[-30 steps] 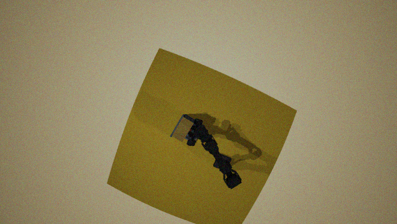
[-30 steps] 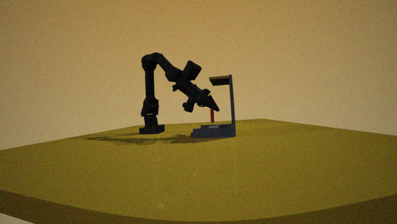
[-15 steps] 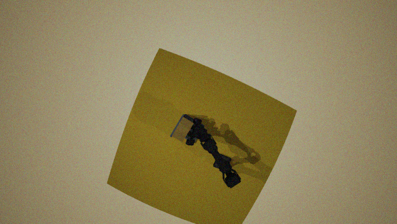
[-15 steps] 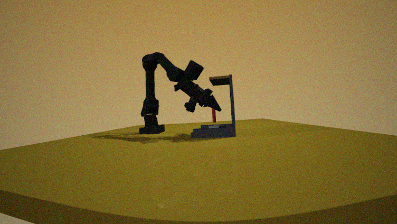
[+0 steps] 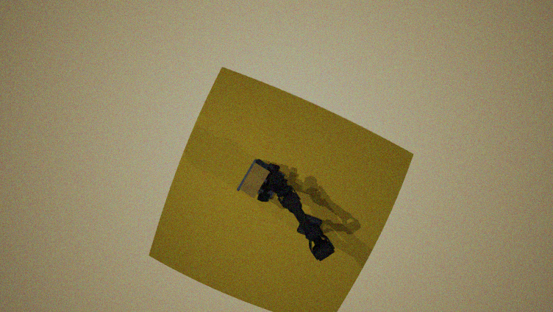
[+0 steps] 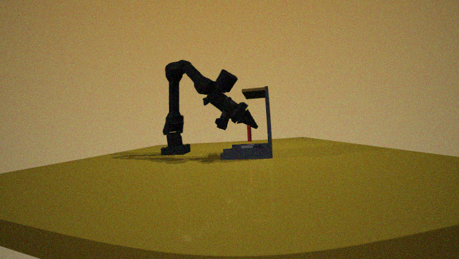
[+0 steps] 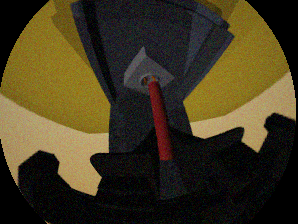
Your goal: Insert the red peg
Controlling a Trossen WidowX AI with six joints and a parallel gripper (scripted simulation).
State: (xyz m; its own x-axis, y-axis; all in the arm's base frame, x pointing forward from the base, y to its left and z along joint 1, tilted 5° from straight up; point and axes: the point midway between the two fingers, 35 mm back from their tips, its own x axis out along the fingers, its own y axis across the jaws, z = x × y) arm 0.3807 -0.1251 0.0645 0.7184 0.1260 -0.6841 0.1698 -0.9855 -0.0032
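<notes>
The red peg (image 6: pixel 249 133) (image 7: pixel 161 120) is upright between the fingers of my gripper (image 6: pixel 254 123) (image 7: pixel 159 129), which is shut on its upper part. The peg's lower end is a little above the light grey block (image 6: pixel 247 146) (image 7: pixel 134 75). In the wrist view this end shows at the right edge of the hole (image 7: pixel 145 80); whether it is exactly over it I cannot tell. The dark blue-grey box (image 6: pixel 237 154) stands on the table. My fingertips are inside it, lower than the flat roof (image 6: pixel 254 93) (image 5: pixel 254 179). In the top view the fingertips and peg are hidden.
The back wall (image 6: pixel 269 118) (image 5: pixel 245 175) stands close beyond my fingertips. The roof's front edge is near the upper side of my gripper's body. Low side walls and a stepped front edge bound the box floor. The arm's base (image 6: pixel 175 149) stands in front of the box.
</notes>
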